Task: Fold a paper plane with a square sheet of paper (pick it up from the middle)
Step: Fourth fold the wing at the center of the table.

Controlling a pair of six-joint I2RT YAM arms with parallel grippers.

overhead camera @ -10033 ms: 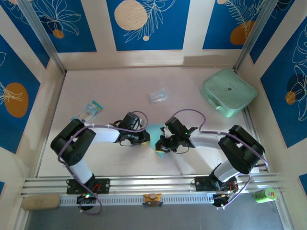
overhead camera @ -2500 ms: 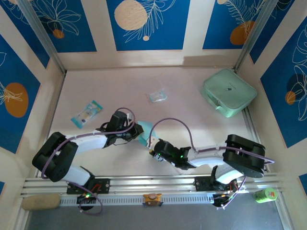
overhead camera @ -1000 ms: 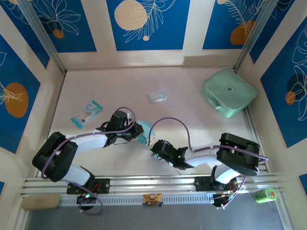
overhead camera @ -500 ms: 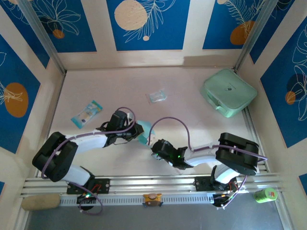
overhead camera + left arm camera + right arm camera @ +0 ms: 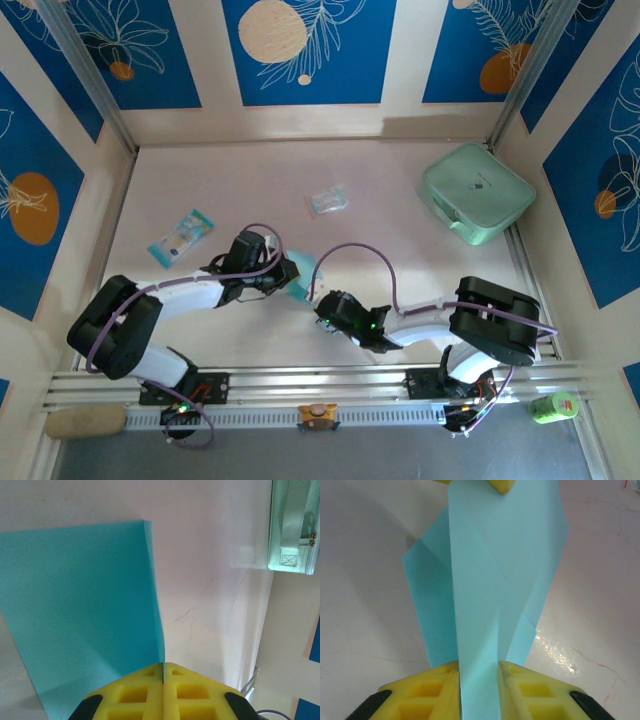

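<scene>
Sheet of paper [image 5: 485,580]: thin, matt, crisply creased. Tabletop [image 5: 600,630]: smooth, faintly glossy, hairline-cracked. Yellow fingers [image 5: 520,676]: matt plastic, perhaps rubbery. Case [image 5: 292,525], upper right: stitched cloth.

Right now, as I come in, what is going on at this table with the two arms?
Both arms are working on one light-blue sheet of paper, already folded with several creases, near the middle of the table. The left gripper is shut on one edge of it, and the right gripper is part open around the opposite end, so the paper is held only by the left. It is not yet a slim dart. A mint-green case, a printed packet and a clear wrapper lie apart, untouched.
</scene>
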